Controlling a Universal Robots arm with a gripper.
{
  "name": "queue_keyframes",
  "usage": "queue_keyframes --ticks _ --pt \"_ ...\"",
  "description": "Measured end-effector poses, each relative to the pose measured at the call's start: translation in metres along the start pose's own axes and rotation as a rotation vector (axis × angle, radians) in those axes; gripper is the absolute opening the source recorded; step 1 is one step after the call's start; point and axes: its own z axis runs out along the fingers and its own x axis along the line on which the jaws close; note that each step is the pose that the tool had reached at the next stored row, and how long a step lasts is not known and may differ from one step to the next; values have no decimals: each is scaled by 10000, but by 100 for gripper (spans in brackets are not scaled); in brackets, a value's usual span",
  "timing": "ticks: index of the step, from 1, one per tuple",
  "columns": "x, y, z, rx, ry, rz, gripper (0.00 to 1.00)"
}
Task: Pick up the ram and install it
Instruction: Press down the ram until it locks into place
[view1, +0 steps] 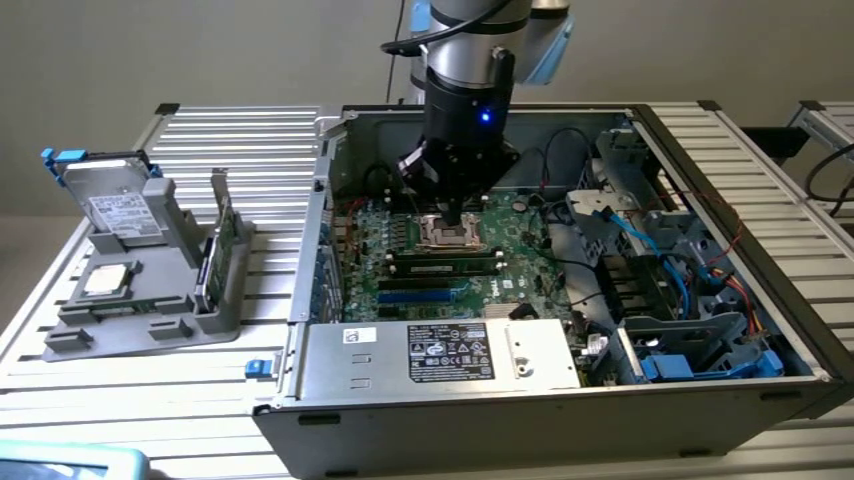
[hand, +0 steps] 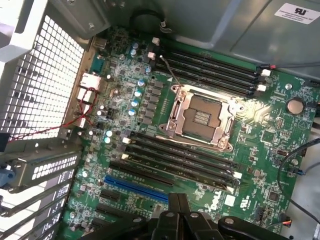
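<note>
One closed gripper (view1: 461, 222), holding nothing, hangs over the processor socket (view1: 447, 232).
Ram (view1: 445, 267) sits among the black slots just beside that socket, toward the power supply (view1: 441, 352); its white label is unreadable.

A plain beige wall (view1: 200, 50) is seen behind a work table (view1: 120, 385) topped with ribbed aluminium slats. A second slatted surface (view1: 827, 115) is glimpsed beyond the table at the exterior view's right. The table is evenly lit, with soft glare laid across the slats nearest the wall.
</note>
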Motion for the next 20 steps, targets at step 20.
queue_keyframes --ticks 20 --pt "11 -22 -184 -180 176 1986 11"
